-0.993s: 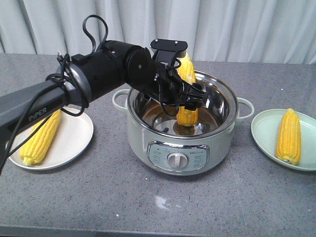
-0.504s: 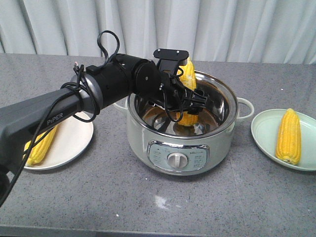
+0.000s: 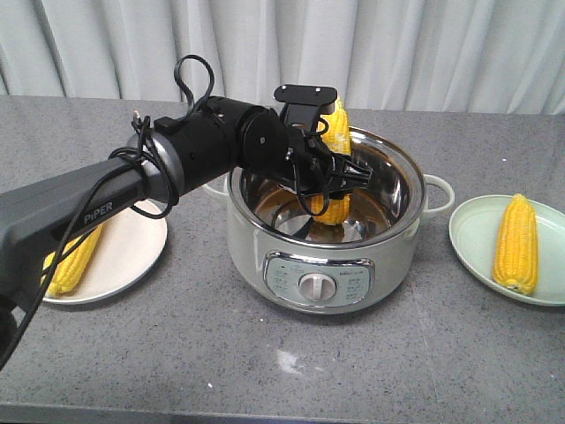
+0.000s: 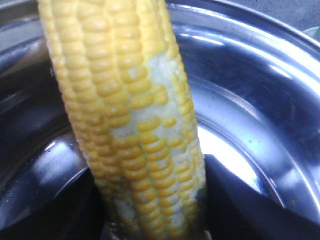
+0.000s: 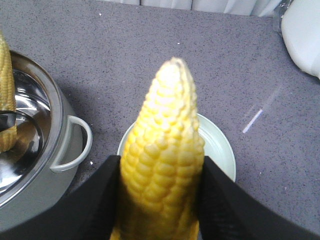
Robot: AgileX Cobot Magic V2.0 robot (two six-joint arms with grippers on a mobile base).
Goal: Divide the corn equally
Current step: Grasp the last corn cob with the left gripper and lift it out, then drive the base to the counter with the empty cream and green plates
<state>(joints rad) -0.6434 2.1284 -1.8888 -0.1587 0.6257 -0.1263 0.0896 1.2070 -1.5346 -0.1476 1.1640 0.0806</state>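
One corn cob [image 3: 335, 132] stands nearly upright inside the pale green electric cooking pot [image 3: 252, 252], its pointed tip rising above the far rim; whether its lower end touches the steel floor cannot be told. The left gripper [image 3: 335, 183] is clamped around its middle, a black finger on either side, and its arm extends in from the left. A second cob [image 3: 64, 263] lies on the white plate [image 3: 132, 238] left of the pot, partly hidden behind that arm. A third cob [image 3: 516, 243] lies on the pale green plate [image 3: 472, 231] to the right, tip pointing far. In the right wrist view another cob [image 5: 162, 125] is squeezed between the black fingers of the right gripper [image 5: 160, 167], tip pointing far, with the green plate's rim showing on both sides of it. Whether this is the cob lying on that plate cannot be told. Everything sits on a grey speckled desk [image 3: 177, 353] before a pale curtain [image 3: 441, 44].
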